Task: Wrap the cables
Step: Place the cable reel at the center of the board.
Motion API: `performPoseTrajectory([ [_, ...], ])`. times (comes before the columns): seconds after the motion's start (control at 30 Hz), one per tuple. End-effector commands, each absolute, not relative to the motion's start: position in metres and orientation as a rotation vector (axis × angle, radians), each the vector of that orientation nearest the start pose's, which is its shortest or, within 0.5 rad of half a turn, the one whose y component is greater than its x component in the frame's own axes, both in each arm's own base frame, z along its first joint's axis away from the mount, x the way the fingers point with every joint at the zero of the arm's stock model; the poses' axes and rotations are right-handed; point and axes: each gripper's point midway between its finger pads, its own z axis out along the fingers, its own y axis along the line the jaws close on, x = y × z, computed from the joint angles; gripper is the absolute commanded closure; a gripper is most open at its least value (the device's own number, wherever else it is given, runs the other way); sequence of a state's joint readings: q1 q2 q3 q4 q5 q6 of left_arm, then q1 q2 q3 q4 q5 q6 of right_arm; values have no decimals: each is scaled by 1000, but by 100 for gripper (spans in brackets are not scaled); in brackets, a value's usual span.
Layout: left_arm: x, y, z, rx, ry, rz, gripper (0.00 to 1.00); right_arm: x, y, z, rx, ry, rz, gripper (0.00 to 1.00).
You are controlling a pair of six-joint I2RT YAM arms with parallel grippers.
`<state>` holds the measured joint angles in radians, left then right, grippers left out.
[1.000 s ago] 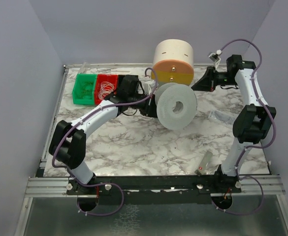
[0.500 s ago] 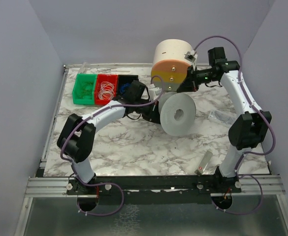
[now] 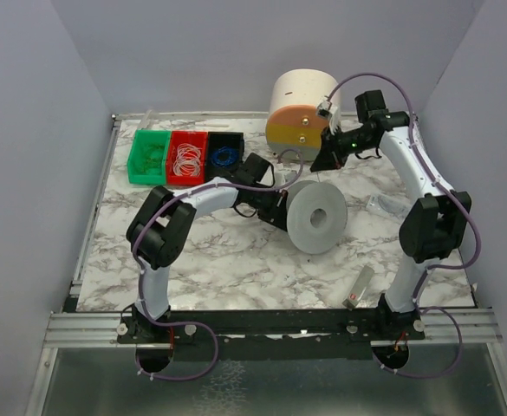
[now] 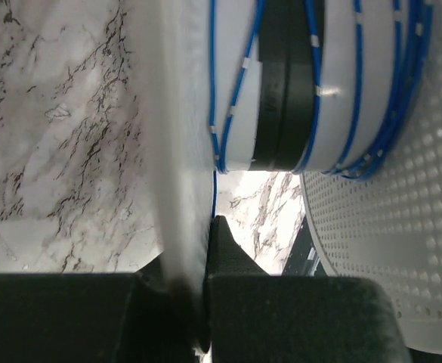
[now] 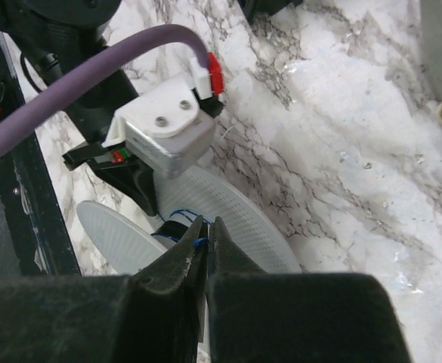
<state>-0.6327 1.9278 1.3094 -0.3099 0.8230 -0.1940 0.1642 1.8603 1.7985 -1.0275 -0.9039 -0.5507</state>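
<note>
Folded tighter since a second ago, the left arm keeps its left claw clamped on the flange of the white spool, where the thin blue cable lies wound round the hub. Further right, the right claw has swung in over the spool, tips pinched on the cable — too hard a pull could snap it, slack could spill turns.

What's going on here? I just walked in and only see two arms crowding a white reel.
The left gripper is shut on one flange of the white spool and holds it on edge. Blue cable is wound in several turns around the spool's core. The right gripper hangs just above the spool with its tips pinched on the blue cable, so the wrapping looks partway done.
</note>
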Motion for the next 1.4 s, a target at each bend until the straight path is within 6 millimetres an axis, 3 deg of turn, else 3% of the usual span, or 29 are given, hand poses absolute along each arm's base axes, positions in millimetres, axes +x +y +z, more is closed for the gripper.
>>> performPoseTrajectory([
  [0.0, 266, -372, 91, 899, 2407, -1451, 100, 374, 197, 210, -1074, 2101, 961, 96],
  [0.27, 273, -376, 74, 781, 2437, -1491, 100, 353, 217, 168, -1103, 2213, 922, 100],
  [0.47, 275, -375, 46, 670, 2533, -1481, 100, 350, 237, 159, -1128, 2237, 896, 100],
  [0.7, 279, -374, 36, 571, 2542, -1530, 100, 343, 232, 145, -1215, 2294, 726, 100],
  [0.87, 277, -373, 18, 538, 2589, -1554, 100, 333, 232, 137, -1251, 2360, 779, 95],
  [1.13, 292, -360, 4, 451, 2623, -1523, 68, 324, 238, 119, -1274, 2430, 899, 90],
  [1.37, 305, -343, 2, 398, 2619, -1475, 45, 329, 239, 118, -1259, 2455, 889, 71],
])
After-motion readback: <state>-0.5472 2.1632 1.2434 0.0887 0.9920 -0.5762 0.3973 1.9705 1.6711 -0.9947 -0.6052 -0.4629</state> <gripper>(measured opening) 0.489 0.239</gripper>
